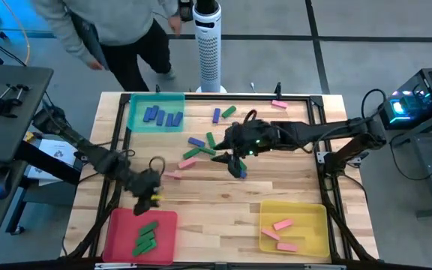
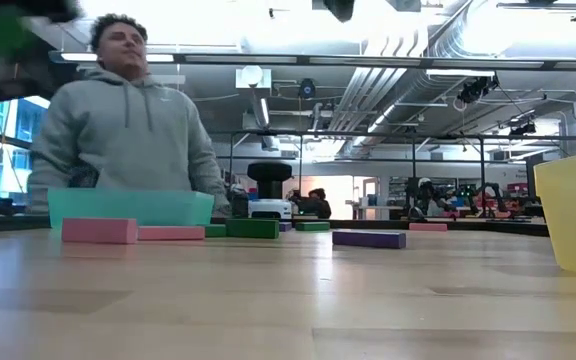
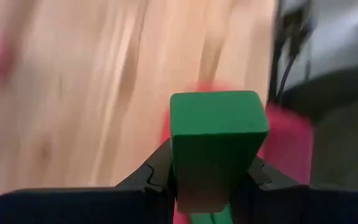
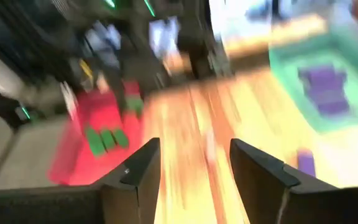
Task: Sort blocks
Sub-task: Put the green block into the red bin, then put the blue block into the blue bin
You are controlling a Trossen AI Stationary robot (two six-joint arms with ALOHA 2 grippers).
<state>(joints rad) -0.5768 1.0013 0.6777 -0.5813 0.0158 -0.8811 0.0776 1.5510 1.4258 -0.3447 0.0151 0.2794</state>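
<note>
Our left gripper (image 3: pixel 213 186) is squeezing a green block (image 3: pixel 218 146) just above the red tray (image 1: pixel 118 225) at the table's near left corner. The tray lies right under it. Our right gripper (image 1: pixel 235 161) is moving over mid-table, its fingers apart and holding nothing.

Wooden table (image 1: pixel 223 202): 3 trays (image 1: pixel 156 112), scattered loose blocks (image 1: pixel 188 162).

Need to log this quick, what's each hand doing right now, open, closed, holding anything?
Left hand: closed on a green block, near the red tray.
Right hand: open, holding nothing, over the table's middle.
</note>
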